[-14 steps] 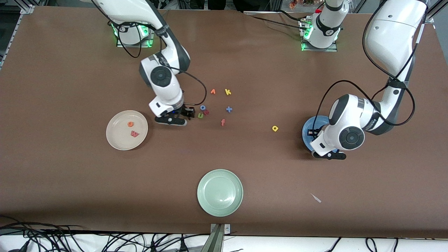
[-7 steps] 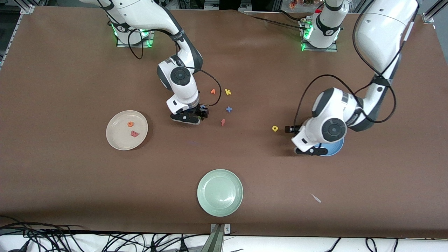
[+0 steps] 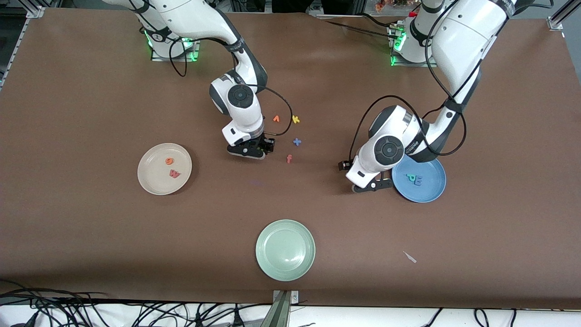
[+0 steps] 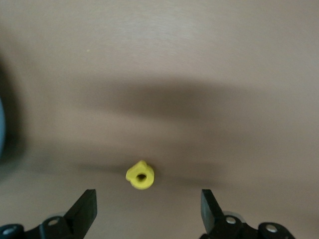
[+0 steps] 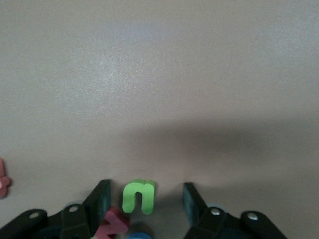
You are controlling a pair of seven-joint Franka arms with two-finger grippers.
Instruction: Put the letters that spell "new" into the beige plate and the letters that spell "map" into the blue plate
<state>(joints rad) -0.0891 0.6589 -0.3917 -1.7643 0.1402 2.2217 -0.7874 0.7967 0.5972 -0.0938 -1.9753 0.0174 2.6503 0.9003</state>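
Observation:
The beige plate (image 3: 154, 181) holds the orange "e" (image 3: 169, 161) and the pinkish-red "w" (image 3: 174, 173). On the blue plate (image 3: 431, 193) lie the teal "p" (image 3: 411, 178) and the blue "m" (image 3: 418, 180). My right gripper (image 3: 258, 149) (image 5: 147, 199) is low over the letter cluster, open, with the green "n" (image 5: 138, 195) between its fingers and a gap on each side. My left gripper (image 3: 363, 179) (image 4: 148, 211) is open wide beside the blue plate. The yellow "a" (image 4: 140, 175) lies just ahead of its fingertips; in the front view the arm hides it.
A small red letter (image 5: 115, 221) and the blue "o" (image 5: 139, 233) crowd the "n". An orange letter (image 3: 276, 118), yellow "k" (image 3: 295, 119), blue cross (image 3: 297, 141) and pinkish-red "f" (image 3: 289, 158) lie nearby. A pale green plate (image 3: 285, 250) sits nearest the front camera.
My left arm swung off the blue plate toward the yellow "a", uncovering the "p" and "m", and its jaws opened. My right gripper shifted onto the cluster and narrowed around the "n".

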